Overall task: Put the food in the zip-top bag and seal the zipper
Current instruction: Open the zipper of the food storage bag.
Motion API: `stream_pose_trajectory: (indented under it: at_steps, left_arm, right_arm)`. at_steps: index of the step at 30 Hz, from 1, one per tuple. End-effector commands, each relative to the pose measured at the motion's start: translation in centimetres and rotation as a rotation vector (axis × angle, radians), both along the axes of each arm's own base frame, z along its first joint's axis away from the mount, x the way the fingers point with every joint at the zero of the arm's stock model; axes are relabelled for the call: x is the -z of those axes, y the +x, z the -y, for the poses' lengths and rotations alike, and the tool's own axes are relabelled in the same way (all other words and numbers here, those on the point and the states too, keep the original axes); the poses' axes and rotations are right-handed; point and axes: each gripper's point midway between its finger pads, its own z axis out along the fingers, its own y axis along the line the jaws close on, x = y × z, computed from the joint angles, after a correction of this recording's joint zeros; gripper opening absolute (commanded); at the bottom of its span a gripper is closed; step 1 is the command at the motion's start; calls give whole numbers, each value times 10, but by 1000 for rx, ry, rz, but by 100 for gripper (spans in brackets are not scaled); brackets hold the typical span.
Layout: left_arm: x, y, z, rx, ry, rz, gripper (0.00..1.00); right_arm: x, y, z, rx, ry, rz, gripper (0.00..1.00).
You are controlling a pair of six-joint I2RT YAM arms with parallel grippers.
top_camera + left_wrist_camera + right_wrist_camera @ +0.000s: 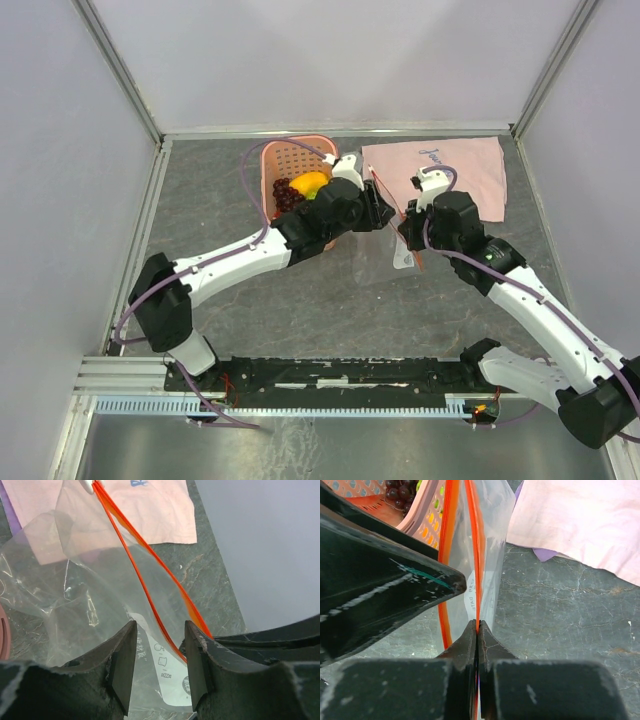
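Observation:
The clear zip-top bag lies between both grippers, its mouth parted. Its red-orange zipper shows as two separate strips. My right gripper is shut on one strip partway along. My left gripper stands open, and the other strip runs between its fingers close to the right one, unpinched. In the right wrist view a left finger reaches in between the two strips. The food sits in the pink basket: purple grapes and a yellow mango.
A pink cloth lies at the back right, partly under the bag. The basket stands just left of the bag's mouth. White walls enclose the grey stone table.

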Motion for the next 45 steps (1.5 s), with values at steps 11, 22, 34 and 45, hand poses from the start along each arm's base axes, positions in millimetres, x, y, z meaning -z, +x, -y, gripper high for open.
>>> stream_pose_trajectory:
  at_steps: [11,22,34,45]
  left_arm:
    - [-11,2,10,11,-38,4,5]
    - [-20,-2,-14,-23,30,44,3]
    - [-25,-17,7,127,-7,45,3]
    - [-24,-25,15,184,0,51,3]
  right_arm:
    - [-45,13,22,83,-78,141,3]
    - [-81,14,97,417,-246,242,4]
    - [-56,19,51,210,-162,183,28]
    - [-39,29,30,129,-156,156,42]
